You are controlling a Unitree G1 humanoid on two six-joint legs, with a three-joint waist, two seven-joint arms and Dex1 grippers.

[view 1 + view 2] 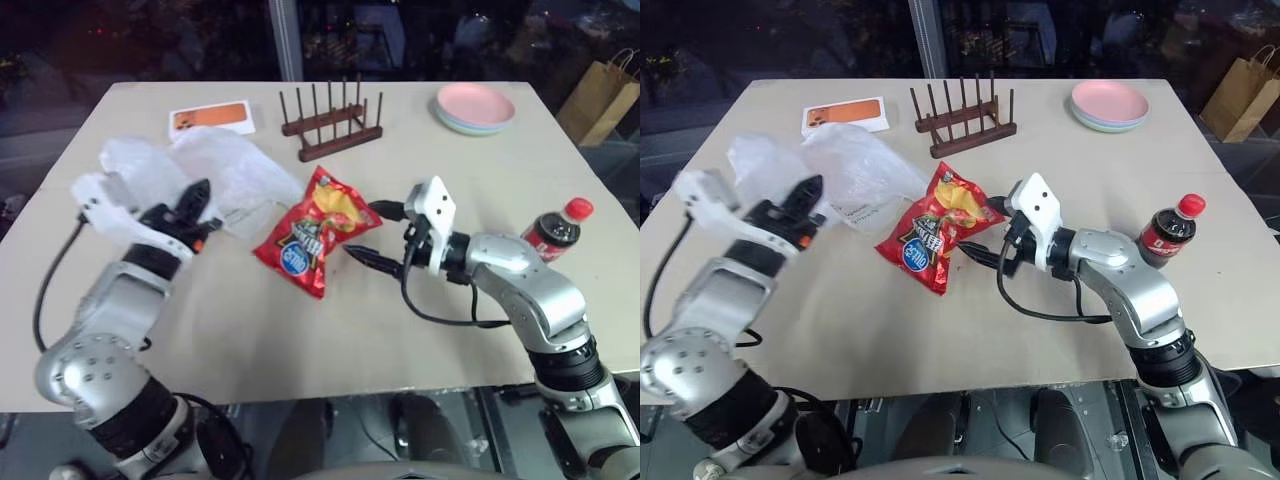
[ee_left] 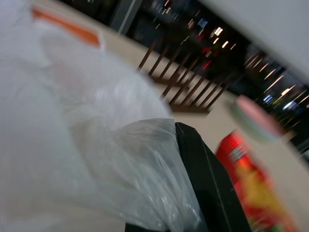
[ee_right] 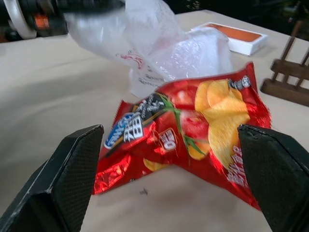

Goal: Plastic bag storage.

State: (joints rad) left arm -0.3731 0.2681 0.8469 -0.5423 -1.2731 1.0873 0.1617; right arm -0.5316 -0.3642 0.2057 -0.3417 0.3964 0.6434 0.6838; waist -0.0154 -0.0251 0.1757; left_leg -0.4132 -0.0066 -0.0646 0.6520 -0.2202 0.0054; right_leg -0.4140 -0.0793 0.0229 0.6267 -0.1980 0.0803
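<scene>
The plastic bag (image 1: 238, 168) is a crinkly translucent white sheet lying at the table's left rear, with one part lifted off the surface. My left gripper (image 1: 197, 196) is shut on that lifted part. In the left wrist view the bag (image 2: 72, 145) drapes over one black finger (image 2: 207, 183). My right gripper (image 1: 373, 235) stands open just right of a red chip packet (image 1: 312, 232), level with it. The right wrist view has the packet (image 3: 193, 125) between the spread fingers and the bag (image 3: 164, 53) behind it.
A wooden peg rack (image 1: 330, 125) and an orange-and-white box (image 1: 212, 119) stand at the back. Stacked pastel plates (image 1: 475, 107) sit at the rear right. A cola bottle (image 1: 555, 228) stands by my right forearm. A brown paper bag (image 1: 600, 100) stands off the table's right side.
</scene>
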